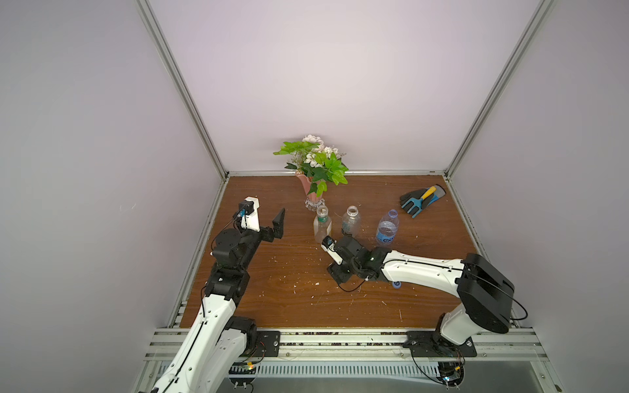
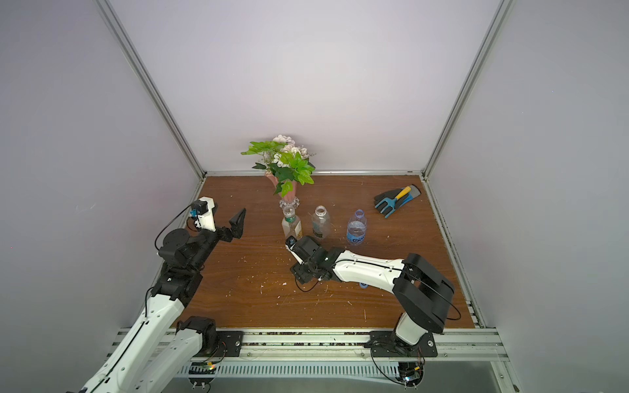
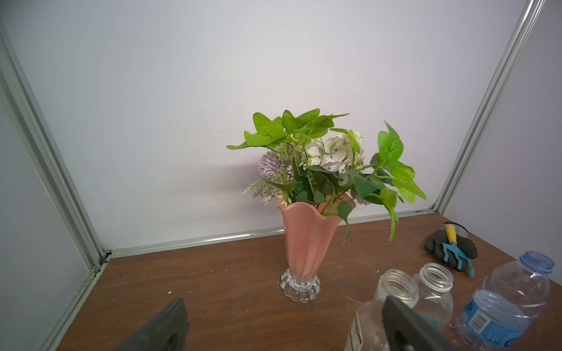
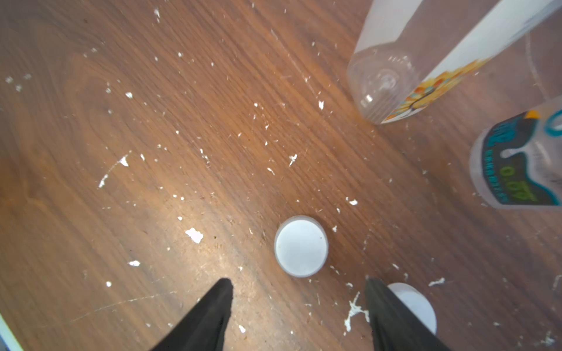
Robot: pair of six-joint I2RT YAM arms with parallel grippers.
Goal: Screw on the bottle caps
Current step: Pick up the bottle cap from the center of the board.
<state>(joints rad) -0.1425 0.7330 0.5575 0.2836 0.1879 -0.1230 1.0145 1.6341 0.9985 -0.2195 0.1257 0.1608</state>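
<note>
Three uncapped bottles stand in a row mid-table: a squarish one with a green neck ring (image 1: 322, 224), a round dark-labelled one (image 1: 351, 221) and a blue-labelled one (image 1: 388, 228). My right gripper (image 4: 298, 282) points down at the table in front of them, open with nothing between its fingers. A white cap (image 4: 301, 246) lies flat just beyond its fingertips. A second white cap (image 4: 416, 304) lies partly hidden behind one finger. The blue cap (image 1: 396, 284) peeks out from under my right forearm. At the left, my left gripper (image 3: 286, 304) hangs wide open and empty, raised above the table.
A pink vase of flowers (image 1: 311, 190) stands at the back, just behind the squarish bottle. A dark glove with a small blue rake (image 1: 422, 200) lies at the back right. White flecks litter the wooden table (image 1: 289, 299). Walls enclose three sides.
</note>
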